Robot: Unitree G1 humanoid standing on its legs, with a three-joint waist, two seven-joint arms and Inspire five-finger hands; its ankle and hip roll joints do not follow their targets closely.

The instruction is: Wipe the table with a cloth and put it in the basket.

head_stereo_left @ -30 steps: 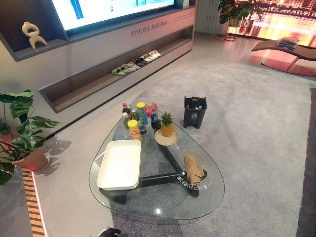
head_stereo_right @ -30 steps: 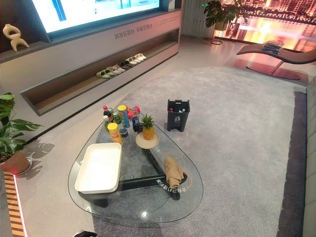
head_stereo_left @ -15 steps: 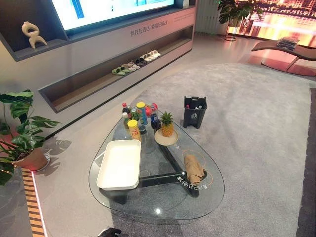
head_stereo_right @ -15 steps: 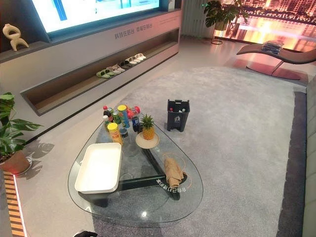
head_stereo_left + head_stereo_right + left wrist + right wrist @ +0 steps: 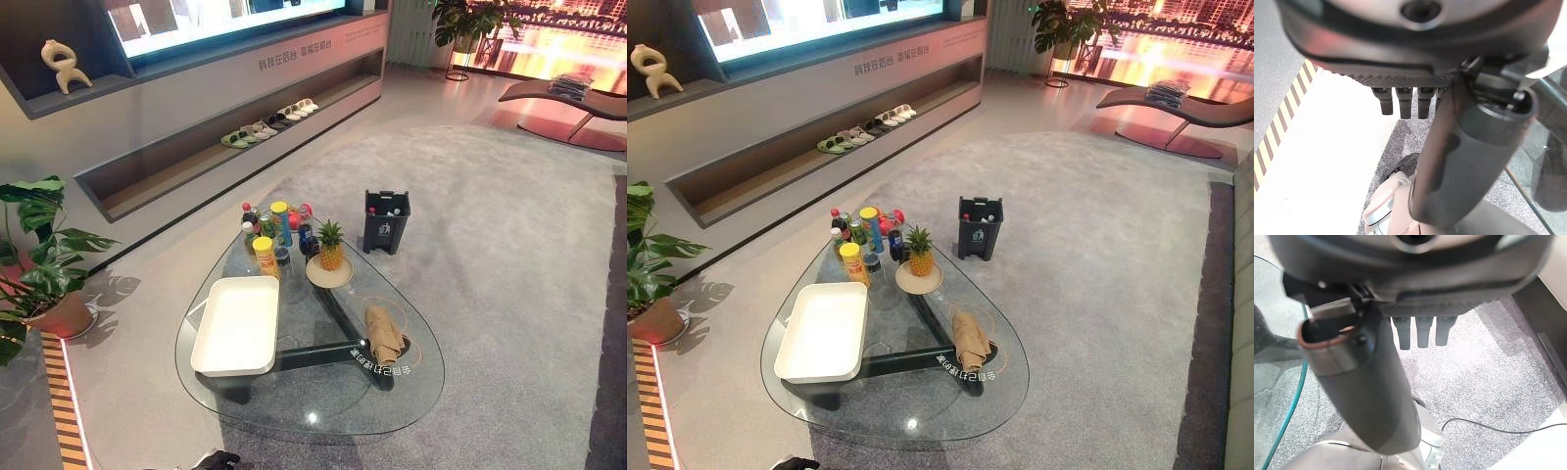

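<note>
**On the glass table: cloth lay untouched, both hands clear of it**

Grey carpet [image 5: 509,225] covered the floor of a large showroom-like room. A rounded triangular glass table [image 5: 323,416] stood on it over a dark base. Along the far wall ran a long low shelf [image 5: 245,147] holding a row of slippers [image 5: 269,125], with a lit screen [image 5: 196,20] above and a pale sculpture [image 5: 61,65] on a ledge. A potted plant [image 5: 39,264] stood on the robot's left; a lounge chair [image 5: 563,98] sat far off to the right. A small dark bin [image 5: 387,221] stood on the carpet just past the table's far edge.

On the table: a white rectangular basket [image 5: 238,326] on the left part, a cluster of bottles and cans [image 5: 274,230] at the far end, a pineapple [image 5: 331,245] on a round plate [image 5: 330,273].

The tan cloth [image 5: 383,334] lay bunched in an elongated heap on the right part of the table, apart from the basket. Its long axis ran roughly from the far side toward the near side, the near end slightly wider.

Left hand [image 5: 1405,100], in its wrist view: fingers straight and relaxed, holding nothing, carpet and pale floor beyond the fingertips, table edge off to the thumb side. Right hand [image 5: 1422,330], likewise: fingers straight, empty, carpet beyond the fingertips, glass edge on the thumb side. The cloth was well apart from both sets of fingers.
</note>
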